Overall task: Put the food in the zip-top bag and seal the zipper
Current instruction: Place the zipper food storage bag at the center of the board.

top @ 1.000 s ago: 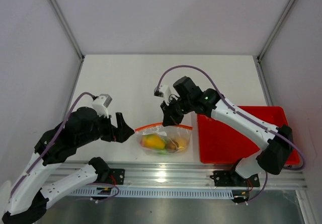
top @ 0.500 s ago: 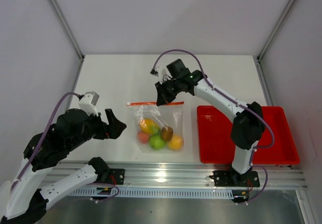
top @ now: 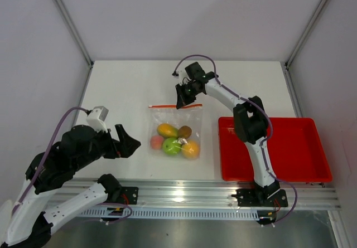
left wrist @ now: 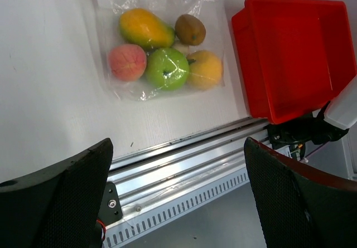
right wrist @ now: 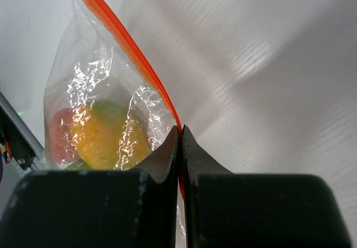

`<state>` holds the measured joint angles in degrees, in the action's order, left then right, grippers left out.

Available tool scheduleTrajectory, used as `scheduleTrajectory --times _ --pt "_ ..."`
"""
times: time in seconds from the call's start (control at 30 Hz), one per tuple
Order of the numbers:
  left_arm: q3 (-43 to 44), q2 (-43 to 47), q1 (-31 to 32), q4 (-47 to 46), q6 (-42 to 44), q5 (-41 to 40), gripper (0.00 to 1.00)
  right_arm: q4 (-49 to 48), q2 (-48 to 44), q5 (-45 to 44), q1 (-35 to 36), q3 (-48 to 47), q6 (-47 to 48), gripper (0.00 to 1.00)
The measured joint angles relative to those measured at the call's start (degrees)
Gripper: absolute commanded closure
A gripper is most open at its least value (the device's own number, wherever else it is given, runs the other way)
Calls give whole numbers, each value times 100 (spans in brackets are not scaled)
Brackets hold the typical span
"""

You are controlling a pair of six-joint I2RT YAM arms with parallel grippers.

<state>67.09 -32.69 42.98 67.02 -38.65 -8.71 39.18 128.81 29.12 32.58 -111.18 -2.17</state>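
Observation:
The clear zip-top bag (top: pixel 174 128) lies flat on the white table with the food inside: mango (top: pixel 167 130), kiwi (top: pixel 184 131), peach (top: pixel 157 142), green apple (top: pixel 172 146) and orange (top: pixel 190 149). Its red-orange zipper (top: pixel 192 106) runs along the far edge. My right gripper (top: pixel 181 102) is shut on the zipper (right wrist: pixel 128 47), about midway along it; in the right wrist view its tips (right wrist: pixel 180 128) pinch the strip. My left gripper (top: pixel 125 142) stands open left of the bag, nothing between its fingers (left wrist: pixel 67 203). The left wrist view shows the bag (left wrist: pixel 159 47) from the near side.
A red tray (top: pixel 279 153) sits right of the bag, close to its right edge, and also appears in the left wrist view as the tray (left wrist: pixel 295 53). The metal rail (top: pixel 184 195) runs along the table's near edge. White walls enclose the table on three sides.
My right gripper has drawn the bag by its zipper away from the near edge and laid it out flat. The left gripper has barely moved, left of the bag.

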Motion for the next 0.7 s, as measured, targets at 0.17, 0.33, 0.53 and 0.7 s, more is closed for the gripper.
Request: scheduleTrajectory --times 0.17,0.33,0.53,0.7 --pt "-170 87 0 -2 -114 151 0 2 474 35 -90 -468 -37 100" --pt "-208 42 0 -61 -140 310 0 -24 828 70 -146 -717 -37 100" --pt "-304 -13 0 -284 -146 450 0 -22 981 68 -181 -715 -52 79" --pt "-372 -31 0 -372 -149 507 0 -28 988 50 -181 -730 -107 50"
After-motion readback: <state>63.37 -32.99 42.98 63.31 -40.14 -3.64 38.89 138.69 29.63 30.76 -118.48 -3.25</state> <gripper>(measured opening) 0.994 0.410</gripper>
